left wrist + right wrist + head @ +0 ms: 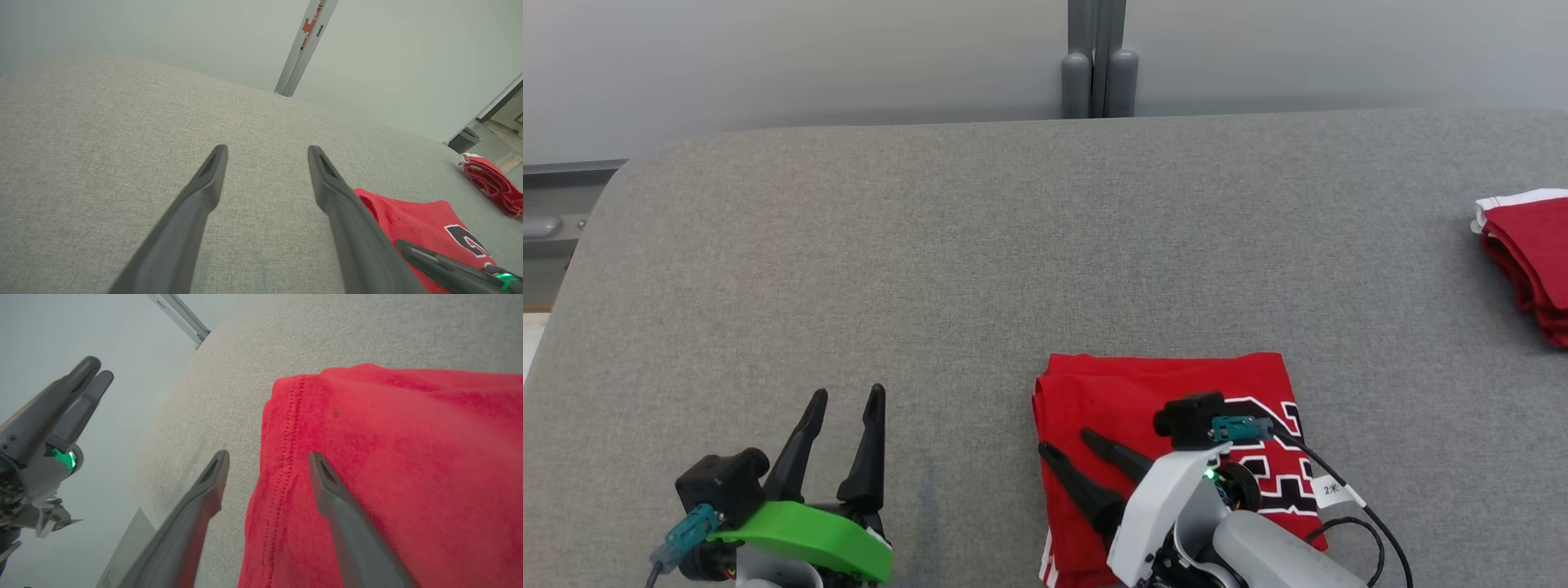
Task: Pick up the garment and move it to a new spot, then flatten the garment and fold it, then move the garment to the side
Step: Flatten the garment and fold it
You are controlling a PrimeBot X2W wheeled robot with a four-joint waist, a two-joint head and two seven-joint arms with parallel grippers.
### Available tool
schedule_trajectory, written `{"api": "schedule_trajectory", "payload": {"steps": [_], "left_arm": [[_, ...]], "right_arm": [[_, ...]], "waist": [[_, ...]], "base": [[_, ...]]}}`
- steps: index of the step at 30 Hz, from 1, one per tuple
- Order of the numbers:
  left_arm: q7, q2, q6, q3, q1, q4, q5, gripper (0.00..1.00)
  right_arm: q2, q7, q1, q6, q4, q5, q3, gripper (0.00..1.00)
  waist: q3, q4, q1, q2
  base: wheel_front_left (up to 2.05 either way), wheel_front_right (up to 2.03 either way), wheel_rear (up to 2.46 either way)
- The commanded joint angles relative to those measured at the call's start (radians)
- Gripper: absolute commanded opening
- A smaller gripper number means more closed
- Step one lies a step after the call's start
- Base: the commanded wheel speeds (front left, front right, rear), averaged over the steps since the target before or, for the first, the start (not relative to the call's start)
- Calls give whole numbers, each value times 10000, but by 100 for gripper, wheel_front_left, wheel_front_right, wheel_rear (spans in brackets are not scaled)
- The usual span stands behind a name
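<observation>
While your right gripper hangs fingers apart astride the left edge of the folded garment, near table edge, your left gripper hovers fingers spread over bare table, red pile far right.

Grey fabric-covered table, folded red garment near front, red pile far right

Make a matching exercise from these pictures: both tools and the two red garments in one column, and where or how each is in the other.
1. left tool
2. right tool
3. folded red garment
4. red pile

A. flat, print facing up
B. open over bare grey table
C. far right on the table
D. open, straddling the garment's edge

Pairs: 1-B, 2-D, 3-A, 4-C
</observation>
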Motion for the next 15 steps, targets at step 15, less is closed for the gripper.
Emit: {"api": "schedule_trajectory", "payload": {"steps": [15], "left_arm": [[-40, -270, 166, -249, -187, 187, 618, 100]], "right_arm": [[-68, -2027, -1157, -7, 1489, -2477, -1627, 100]], "waist": [[-303, -382, 0, 0]], "base": [[0, 0, 0]]}}
